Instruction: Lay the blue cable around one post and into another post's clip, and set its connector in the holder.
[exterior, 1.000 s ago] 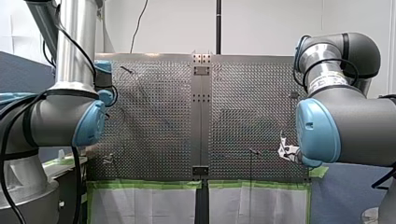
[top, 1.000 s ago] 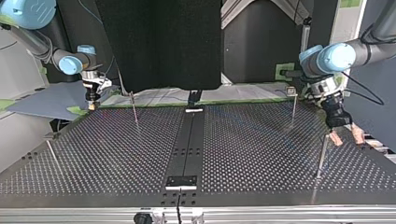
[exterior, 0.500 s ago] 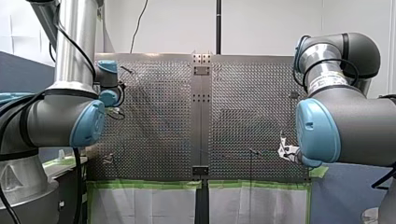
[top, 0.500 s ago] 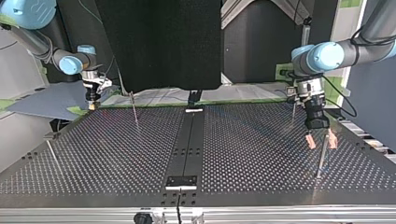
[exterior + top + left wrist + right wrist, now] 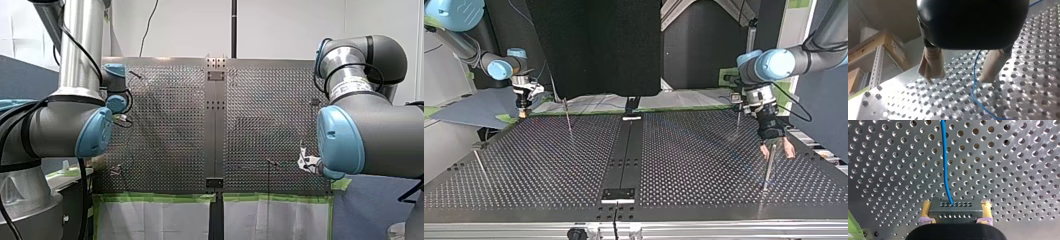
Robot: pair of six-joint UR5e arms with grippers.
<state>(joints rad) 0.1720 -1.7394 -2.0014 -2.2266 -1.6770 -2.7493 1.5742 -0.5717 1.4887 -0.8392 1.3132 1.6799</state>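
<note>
In the right wrist view my right gripper (image 5: 955, 207) is shut on a black connector block (image 5: 955, 210), with yellow pads on both its sides. The thin blue cable (image 5: 945, 162) leaves the block and runs ahead over the perforated plate. The left wrist view shows the blue cable (image 5: 975, 82) passing on the plate between the beige fingers (image 5: 931, 65) of my left gripper (image 5: 958, 78), which is open and holds nothing. At the top view's right, my left gripper (image 5: 777, 151) hangs over a thin metal post (image 5: 768, 170). My right gripper (image 5: 521, 111) is at the far left corner.
More thin posts stand on the plate in the top view: one (image 5: 568, 117) at the far left, one (image 5: 738, 112) at the far right and one (image 5: 479, 162) at the near left. A black strip (image 5: 624, 155) runs down the middle. Green tape (image 5: 160, 198) edges the table.
In the top view my left gripper swung from the plate's right edge toward the left, then came back a little and now sits over the post. My right arm has not moved.
</note>
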